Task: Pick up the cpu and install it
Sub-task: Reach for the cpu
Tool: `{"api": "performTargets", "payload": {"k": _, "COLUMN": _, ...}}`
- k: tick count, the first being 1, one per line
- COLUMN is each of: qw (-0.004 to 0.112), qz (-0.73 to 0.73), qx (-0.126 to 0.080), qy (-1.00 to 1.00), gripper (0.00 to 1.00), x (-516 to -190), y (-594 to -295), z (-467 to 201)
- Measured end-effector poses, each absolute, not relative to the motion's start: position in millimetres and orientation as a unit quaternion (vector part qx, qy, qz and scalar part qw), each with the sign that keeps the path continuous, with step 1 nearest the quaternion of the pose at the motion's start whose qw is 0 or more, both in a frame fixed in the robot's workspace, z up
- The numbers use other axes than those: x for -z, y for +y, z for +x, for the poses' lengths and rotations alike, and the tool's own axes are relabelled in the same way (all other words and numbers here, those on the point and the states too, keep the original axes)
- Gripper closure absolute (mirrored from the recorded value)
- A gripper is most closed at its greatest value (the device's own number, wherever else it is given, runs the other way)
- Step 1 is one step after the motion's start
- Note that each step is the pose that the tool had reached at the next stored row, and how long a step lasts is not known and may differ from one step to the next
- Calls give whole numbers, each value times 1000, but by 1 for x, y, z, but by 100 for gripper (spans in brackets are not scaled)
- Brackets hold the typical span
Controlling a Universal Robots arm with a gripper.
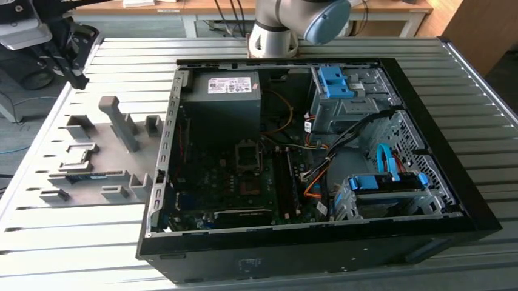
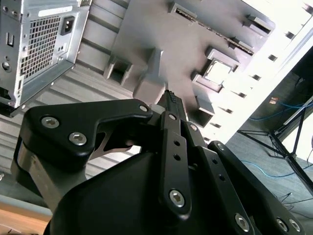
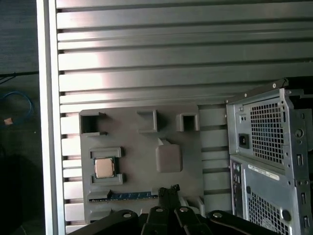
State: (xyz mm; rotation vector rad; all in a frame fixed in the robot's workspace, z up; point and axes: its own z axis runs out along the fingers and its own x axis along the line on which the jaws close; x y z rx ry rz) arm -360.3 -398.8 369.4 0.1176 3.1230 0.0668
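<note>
The cpu sits in a pocket of the grey tray so it cannot slide, and the gripper hangs near, pinched together and empty

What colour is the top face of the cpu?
The cpu is silvery-grey; first wrist view shows it best.

The cpu sits in a tray pocket; the tray lies on the table beside the case.
</note>
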Motion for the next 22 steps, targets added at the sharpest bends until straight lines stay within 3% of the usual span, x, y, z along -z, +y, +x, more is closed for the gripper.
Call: {"api": "performTargets", "payload": {"k": 22, "qw": 7, "qz": 3, "qx": -22, "qy": 1000, "gripper": 90, "x": -330, "y": -399, "z": -418}}
